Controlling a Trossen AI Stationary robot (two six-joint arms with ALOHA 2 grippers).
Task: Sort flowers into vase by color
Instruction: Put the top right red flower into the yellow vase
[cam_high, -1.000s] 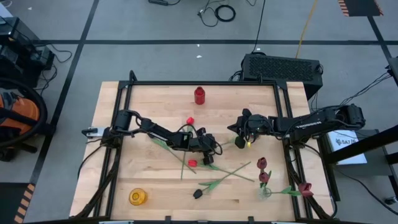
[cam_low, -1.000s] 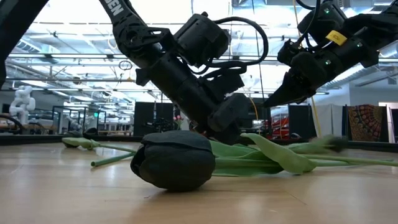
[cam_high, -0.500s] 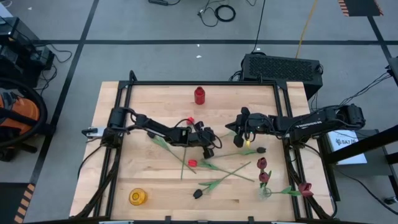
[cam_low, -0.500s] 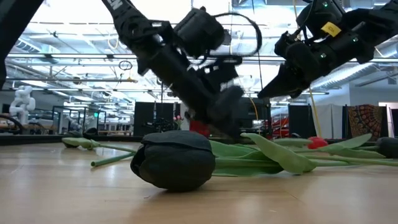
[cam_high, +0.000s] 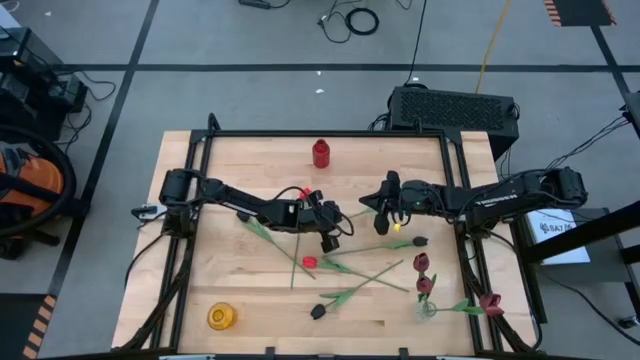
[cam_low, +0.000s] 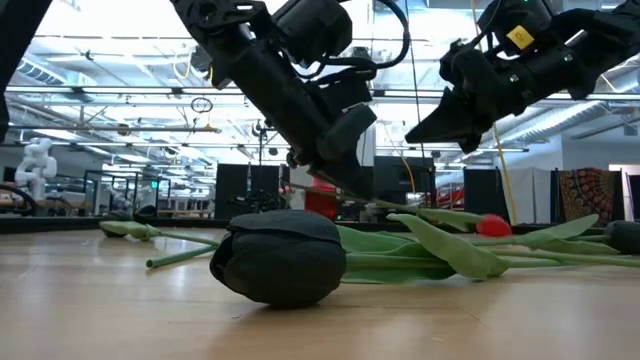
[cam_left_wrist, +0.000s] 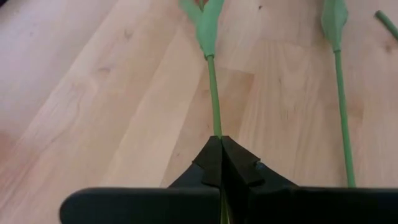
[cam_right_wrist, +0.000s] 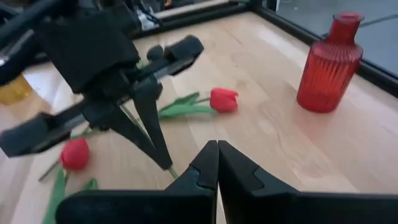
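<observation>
Tulips lie scattered over the wooden table (cam_high: 230, 160), most of them toward five o'clock from its centre. Near the middle, the left gripper (cam_high: 334, 240) has its fingers (cam_left_wrist: 219, 163) pressed together on the thin green stem of a red-headed tulip (cam_right_wrist: 224, 99), which runs off toward about two o'clock from that gripper in the high view; the left wrist view has the stem (cam_left_wrist: 214, 99) running straight out from between the fingertips. At three o'clock from it, across a small gap, the right gripper (cam_high: 383, 201) hangs with its fingers shut and nothing visible between them, as the right wrist view shows. A red vase (cam_high: 321, 153) stands at twelve o'clock near the far edge, and a yellow vase (cam_high: 221, 317) stands at seven o'clock near the front edge. A second red tulip (cam_high: 309, 262) lies just below the left gripper, with crossed green stems (cam_high: 372, 276) spreading toward four o'clock. A black tulip (cam_high: 318, 312) rests at six o'clock, filling the foreground of the low view (cam_low: 278, 256), and another dark head (cam_high: 420, 241) lies at three o'clock. At the five o'clock corner, maroon tulips (cam_high: 423, 274) stand in a clear vase (cam_high: 427, 308), with one more maroon tulip (cam_high: 490, 303) leaning out of it to the right.
</observation>
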